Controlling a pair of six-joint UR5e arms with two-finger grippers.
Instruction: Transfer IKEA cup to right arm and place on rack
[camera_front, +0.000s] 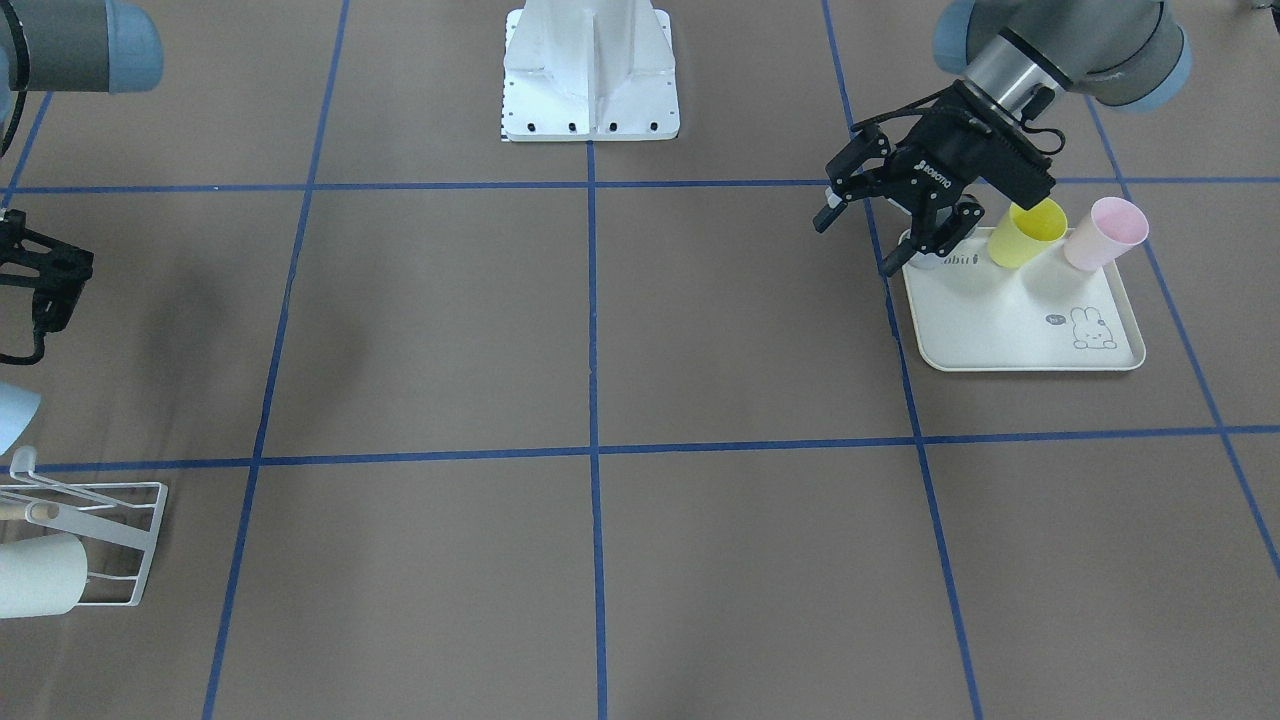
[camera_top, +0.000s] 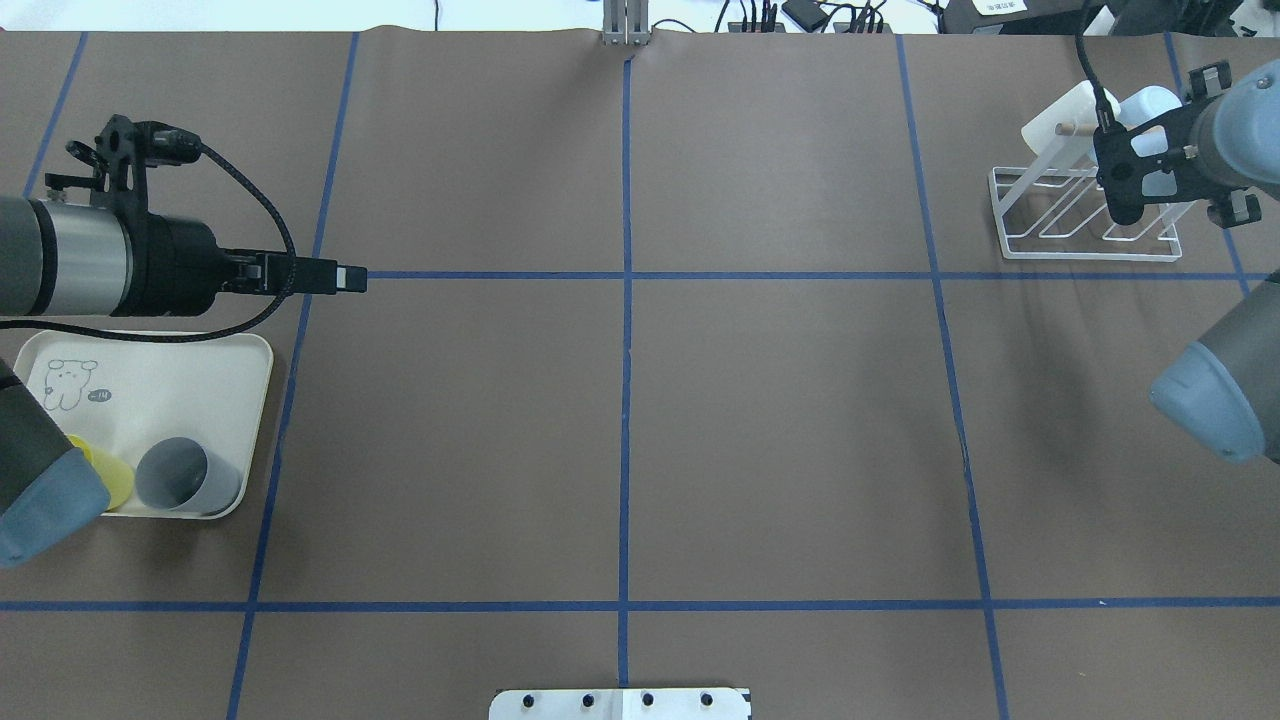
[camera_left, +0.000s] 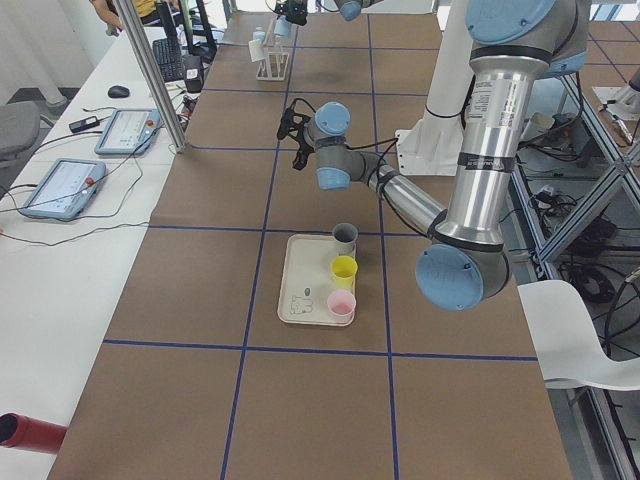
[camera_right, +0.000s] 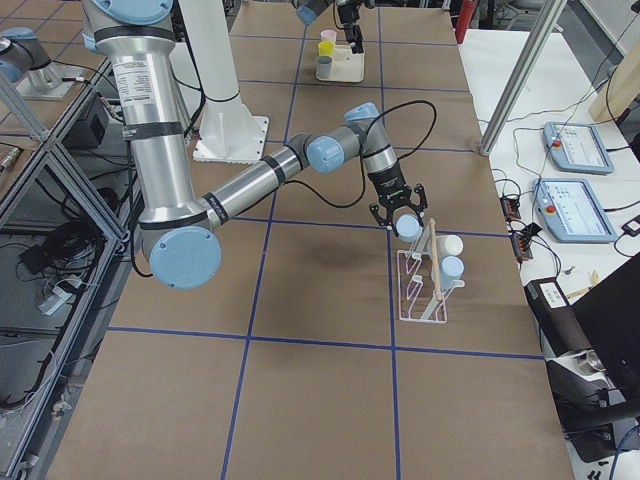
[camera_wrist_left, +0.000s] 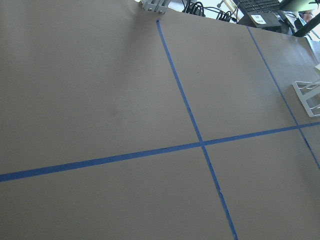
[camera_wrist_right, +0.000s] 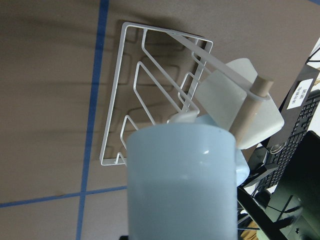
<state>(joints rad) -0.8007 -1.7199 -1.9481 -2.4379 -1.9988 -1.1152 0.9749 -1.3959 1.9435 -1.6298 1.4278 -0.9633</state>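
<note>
My right gripper (camera_right: 402, 220) is shut on a light blue IKEA cup (camera_wrist_right: 182, 185) and holds it just beside the near end of the white wire rack (camera_right: 424, 287). The cup also shows in the exterior right view (camera_right: 408, 229). The rack's wire prongs carry a white cup (camera_right: 451, 243) and another pale blue cup (camera_right: 451, 267). My left gripper (camera_front: 866, 234) is open and empty, hovering over the table beside the cream rabbit tray (camera_front: 1010, 330).
The tray holds a yellow cup (camera_front: 1028, 232), a pink cup (camera_front: 1105, 232) and a grey cup (camera_top: 185, 476). The robot's white base (camera_front: 590, 75) stands at the table's middle edge. Blue tape lines cross the brown table.
</note>
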